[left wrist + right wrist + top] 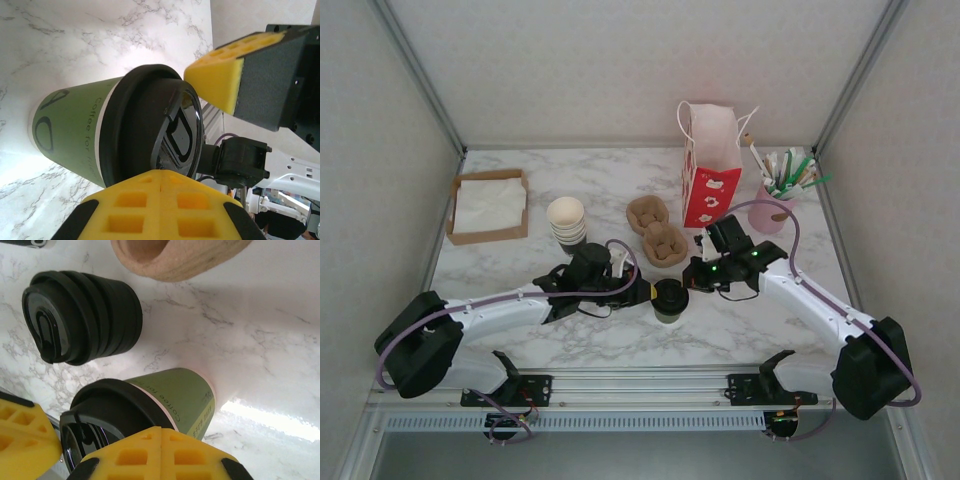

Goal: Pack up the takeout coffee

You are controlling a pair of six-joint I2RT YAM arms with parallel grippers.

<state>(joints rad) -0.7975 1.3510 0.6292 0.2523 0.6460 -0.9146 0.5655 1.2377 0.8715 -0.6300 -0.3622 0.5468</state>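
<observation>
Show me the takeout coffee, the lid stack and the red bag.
takeout coffee [75,135], left wrist view, green side.
lid stack [110,315], right wrist view, ribbed side.
red bag [706,205], top view, front panel.

Bag [710,190], cup stack [566,220], lids [82,317] — on marble table [610,175].

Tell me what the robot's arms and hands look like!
Both arms are white tubes with chunky black joints: the left arm, the right arm. A purple cable runs along each. The left hand and right hand are black, with bright yellow fingers full of square holes. Little green lights glow near the right hand.
</observation>
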